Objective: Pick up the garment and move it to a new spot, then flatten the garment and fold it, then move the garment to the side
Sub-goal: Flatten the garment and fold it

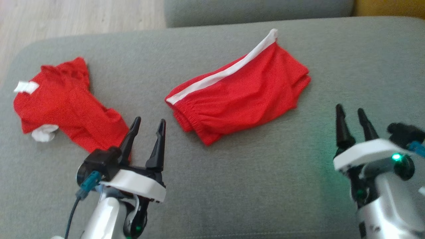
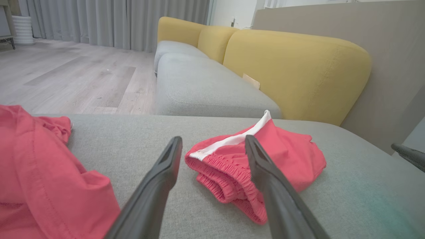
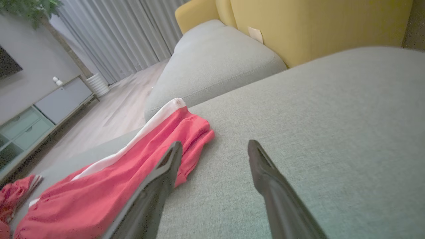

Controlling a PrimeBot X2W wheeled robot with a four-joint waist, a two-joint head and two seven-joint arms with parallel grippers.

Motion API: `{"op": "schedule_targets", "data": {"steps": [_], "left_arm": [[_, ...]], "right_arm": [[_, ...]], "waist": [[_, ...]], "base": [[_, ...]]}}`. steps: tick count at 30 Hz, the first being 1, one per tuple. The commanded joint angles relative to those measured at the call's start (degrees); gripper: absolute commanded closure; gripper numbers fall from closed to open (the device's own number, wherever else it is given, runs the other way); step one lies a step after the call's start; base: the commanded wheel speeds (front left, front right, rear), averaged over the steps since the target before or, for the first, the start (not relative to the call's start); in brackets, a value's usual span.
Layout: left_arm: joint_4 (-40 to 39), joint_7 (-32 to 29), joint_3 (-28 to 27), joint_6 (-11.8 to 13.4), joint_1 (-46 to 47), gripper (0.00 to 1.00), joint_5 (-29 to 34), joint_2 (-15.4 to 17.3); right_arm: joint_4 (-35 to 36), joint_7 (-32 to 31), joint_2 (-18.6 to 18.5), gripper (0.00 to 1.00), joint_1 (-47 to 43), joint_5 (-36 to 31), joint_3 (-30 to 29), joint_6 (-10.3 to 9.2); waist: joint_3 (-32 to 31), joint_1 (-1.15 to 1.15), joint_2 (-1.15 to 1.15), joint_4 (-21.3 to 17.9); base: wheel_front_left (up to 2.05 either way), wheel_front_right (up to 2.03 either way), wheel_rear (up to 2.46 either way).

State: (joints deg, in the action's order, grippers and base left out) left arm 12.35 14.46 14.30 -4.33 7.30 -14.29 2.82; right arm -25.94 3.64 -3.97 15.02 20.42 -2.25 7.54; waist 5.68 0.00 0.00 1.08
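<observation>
- Left gripper (image 1: 150, 120) is being held wide open well above the grey cushion (image 1: 232, 186), and nothing is being gripped between its two dark fingers
- Right gripper (image 1: 349, 108) is likewise being held wide open and empty, over bare cushion at the robot's right and well apart from the left one
- Red shorts (image 1: 242, 89) with a white side stripe are being borne by the middle of the cushion. They are lying folded and flat, beyond and between the two grippers, and are being touched by neither
- Their gathered elastic waistband is being turned towards the left gripper, as is being shown in the left wrist view
- Red shirt (image 1: 63, 103) is being borne by the cushion's left end, lying rumpled, with white trim showing at two of its edges. Its near corner is being overlapped by the left gripper's fingers in the head view, and whether it is being touched cannot be told
- Yellow backrest (image 2: 292, 66) is being shown standing behind the cushion
- Pale sideboard (image 3: 40, 113) is being shown by the far wall, and what is being kept in it cannot be told
</observation>
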Motion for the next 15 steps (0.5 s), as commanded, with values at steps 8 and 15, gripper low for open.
{"op": "schedule_targets", "data": {"steps": [8,15], "left_arm": [[-1.17,0.53,1.18,-0.3,4.98,0.0,-0.94,0.07],[-0.9,0.53,2.74,-0.19,6.52,0.0,-1.58,0.07]], "right_arm": [[-8.17,-9.79,1.06,0.0,13.22,15.56,-7.49,-0.05],[-20.98,-14.83,1.08,0.0,22.38,23.35,-13.15,-0.05]], "waist": [[6.78,0.0,0.0,7.04],[9.16,0.0,0.0,10.97]], "base": [[0.0,0.0,0.0],[0.0,0.0,0.0]]}}
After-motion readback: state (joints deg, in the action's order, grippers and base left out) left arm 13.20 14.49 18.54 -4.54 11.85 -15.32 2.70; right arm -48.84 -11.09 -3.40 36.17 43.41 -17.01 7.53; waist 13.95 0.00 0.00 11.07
